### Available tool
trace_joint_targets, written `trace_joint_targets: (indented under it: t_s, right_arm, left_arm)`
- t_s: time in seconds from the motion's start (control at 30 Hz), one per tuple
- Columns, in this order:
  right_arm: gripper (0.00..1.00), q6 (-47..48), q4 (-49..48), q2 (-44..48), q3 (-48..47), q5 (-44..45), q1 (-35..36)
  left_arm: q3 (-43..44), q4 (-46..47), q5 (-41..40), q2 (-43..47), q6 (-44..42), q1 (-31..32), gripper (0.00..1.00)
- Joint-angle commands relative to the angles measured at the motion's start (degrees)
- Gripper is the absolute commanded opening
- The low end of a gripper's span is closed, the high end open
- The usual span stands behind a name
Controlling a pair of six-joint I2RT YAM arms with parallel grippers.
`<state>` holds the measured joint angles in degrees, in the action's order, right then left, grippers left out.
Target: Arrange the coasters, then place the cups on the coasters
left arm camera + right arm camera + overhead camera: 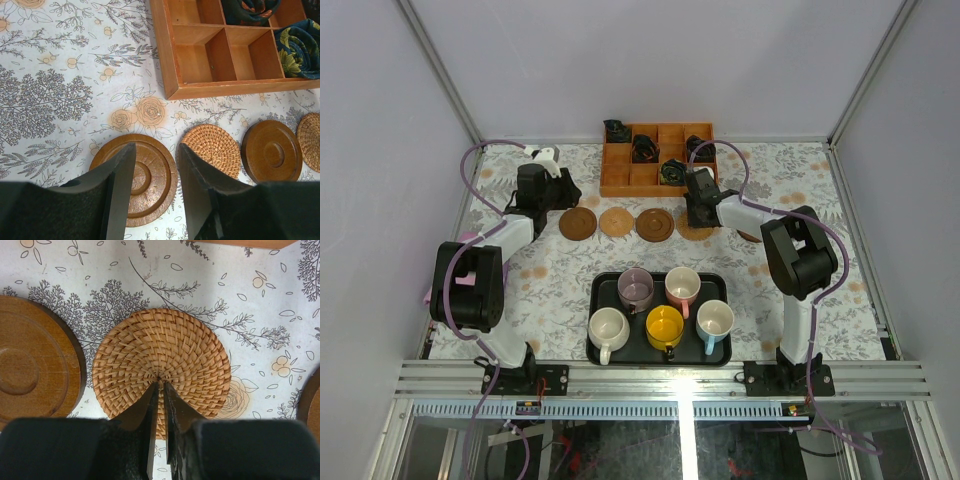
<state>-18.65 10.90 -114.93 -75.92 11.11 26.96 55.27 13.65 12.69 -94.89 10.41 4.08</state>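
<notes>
Black fingers of my right claw [161, 385] were nearly together, only a slit between them, with the tips over the middle of a tan woven coaster [160, 340]. Nothing looked clamped, and I couldn't tell if the tips touched the weave. Just left of it lay a dark ringed coaster [30, 365], apart from it, and another dark edge [312, 405] showed at the right. My left claw [157, 147] stood apart, in the air near the end dark coaster [150, 182] and holding nothing. The step was lining up the row. My judgement was to press lightly at the centre and slide flat and slowly, keeping the gaps even with no overlap, and clear of the wooden box [620, 180]. Too much push would likely skid the weave into its neighbour. The cups [665, 325] all sat in the black tray [595, 290], near my bases, none yet on a coaster.
</notes>
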Motion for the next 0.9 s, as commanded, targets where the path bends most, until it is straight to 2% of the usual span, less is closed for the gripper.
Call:
trace_joint_targets:
  t_s: [0.0, 0.4, 0.53, 0.63, 0.77, 0.87]
  right_arm:
    - [0.16, 0.1, 1.5, 0.4, 1.3, 1.4, 0.8]
    - [0.20, 3.7, -0.3, 10.2, 2.5, 6.5, 0.8]
    - [0.41, 4.5, -1.2, 15.1, 6.0, 12.0, 0.7]
    - [0.48, 4.7, -1.8, 17.5, 9.2, 15.8, 0.2]
    - [0.46, 2.5, -1.8, 18.9, 12.6, 16.9, -4.1]
    - [0.33, 0.7, -1.7, 18.4, 14.2, 16.4, -7.4]
  left_arm:
    - [1.3, 2.6, 0.9, -0.4, 0.5, 0.0, 0.40]
    - [-0.1, 3.7, 2.1, 0.8, 1.0, 0.1, 0.40]
    - [-0.7, 4.4, 2.2, 1.8, 1.0, 0.1, 0.40]
    - [-0.8, 4.6, 2.2, 2.2, 0.9, 0.1, 0.41]
    - [-0.8, 4.9, 2.5, 2.1, 1.0, 0.1, 0.41]
    - [-1.0, 5.2, 2.7, 2.1, 0.9, 0.1, 0.41]
